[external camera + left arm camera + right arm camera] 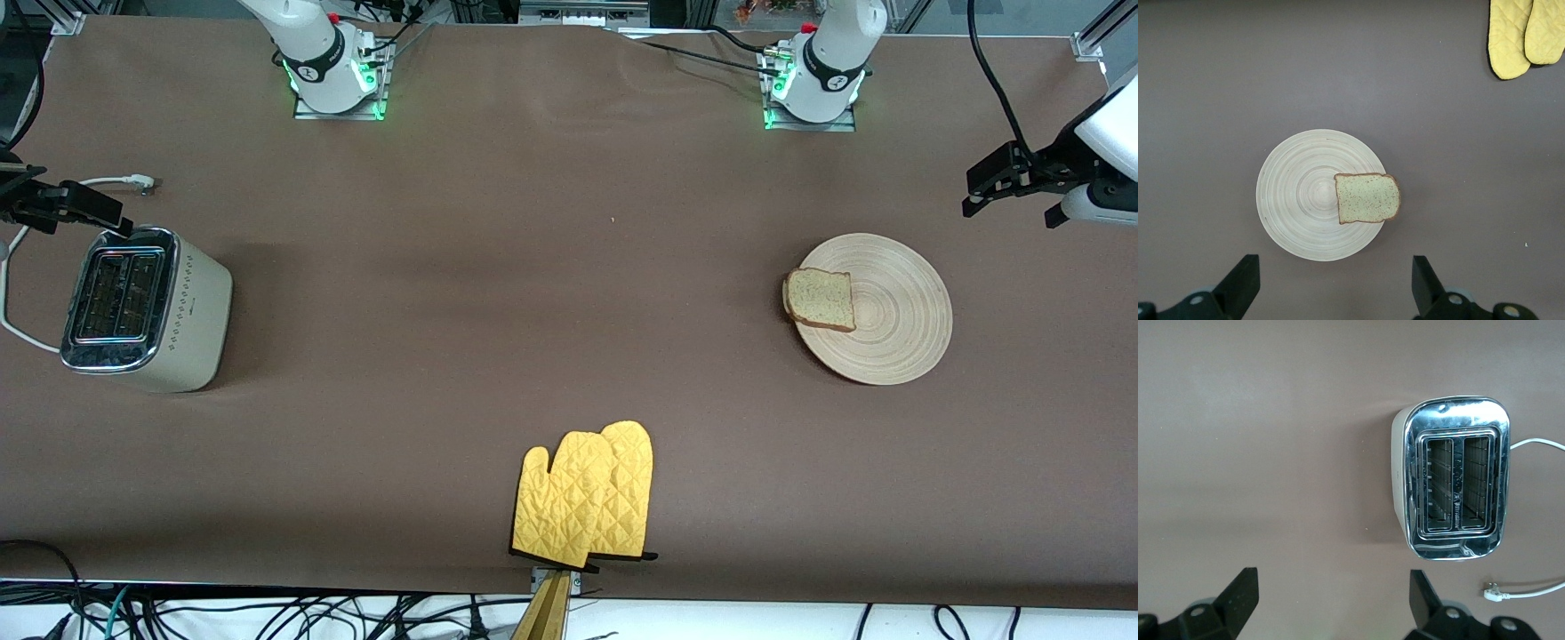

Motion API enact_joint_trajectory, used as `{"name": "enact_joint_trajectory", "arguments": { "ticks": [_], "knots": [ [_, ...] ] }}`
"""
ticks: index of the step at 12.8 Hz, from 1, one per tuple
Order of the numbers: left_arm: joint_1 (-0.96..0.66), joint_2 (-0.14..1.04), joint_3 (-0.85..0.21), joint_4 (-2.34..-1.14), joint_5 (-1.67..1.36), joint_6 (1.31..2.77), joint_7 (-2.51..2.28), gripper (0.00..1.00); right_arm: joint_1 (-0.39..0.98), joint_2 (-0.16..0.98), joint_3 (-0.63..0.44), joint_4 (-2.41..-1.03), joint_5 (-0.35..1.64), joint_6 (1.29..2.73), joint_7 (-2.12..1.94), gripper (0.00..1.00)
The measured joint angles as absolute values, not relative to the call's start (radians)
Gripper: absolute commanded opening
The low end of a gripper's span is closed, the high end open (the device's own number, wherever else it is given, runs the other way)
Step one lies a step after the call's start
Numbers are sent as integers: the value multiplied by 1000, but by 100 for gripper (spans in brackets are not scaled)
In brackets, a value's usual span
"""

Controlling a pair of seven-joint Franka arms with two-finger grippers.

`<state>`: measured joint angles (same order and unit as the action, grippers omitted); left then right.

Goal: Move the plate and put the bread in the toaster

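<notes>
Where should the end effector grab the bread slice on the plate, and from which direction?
Grip the bread at the crust edge that hangs over the plate rim, toward the right arm's end. Likely best to come in low from that end, one finger under the overhang, one on top: the slice lies flat, so a straight top-down pinch has little to close on. The left end effector hangs open above.

The toaster (147,307) stands on the counter (498,267) at the right arm's end, both slots up. Well apart from the toaster, toward the left arm's end, lies the plate (889,311); the bread (820,300) rests on the plate's rim that faces the toaster, overhanging it slightly. Two oven mitts (587,496) overlap between toaster and plate, nearer the front camera than the toaster
</notes>
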<state>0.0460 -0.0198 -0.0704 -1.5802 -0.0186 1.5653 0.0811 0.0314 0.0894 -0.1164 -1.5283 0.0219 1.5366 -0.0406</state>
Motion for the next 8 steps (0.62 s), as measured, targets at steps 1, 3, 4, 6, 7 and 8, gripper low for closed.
{"name": "enact_joint_trajectory", "arguments": {
  "ticks": [1,3,4,6,7,8],
  "knots": [
    [46,-20,-70,-1580,-19,1565,81,100,31,90,-116,-1528,22,1537,-41,100],
    [46,-12,-69,-1580,-19,1565,81,100,31,90,-116,-1528,22,1537,-41,100],
    [49,-3,-67,-1580,-19,1564,81,100,31,90,-116,-1528,22,1537,-41,100],
    [56,26,-53,-1580,-16,1564,81,100,31,90,-116,-1529,22,1536,-41,100],
    [62,36,-40,-1580,-8,1564,81,100,32,90,-116,-1529,22,1536,-41,100],
    [72,39,-29,-1579,-4,1561,81,100,32,90,-116,-1529,22,1534,-41,100]
  ]
}}
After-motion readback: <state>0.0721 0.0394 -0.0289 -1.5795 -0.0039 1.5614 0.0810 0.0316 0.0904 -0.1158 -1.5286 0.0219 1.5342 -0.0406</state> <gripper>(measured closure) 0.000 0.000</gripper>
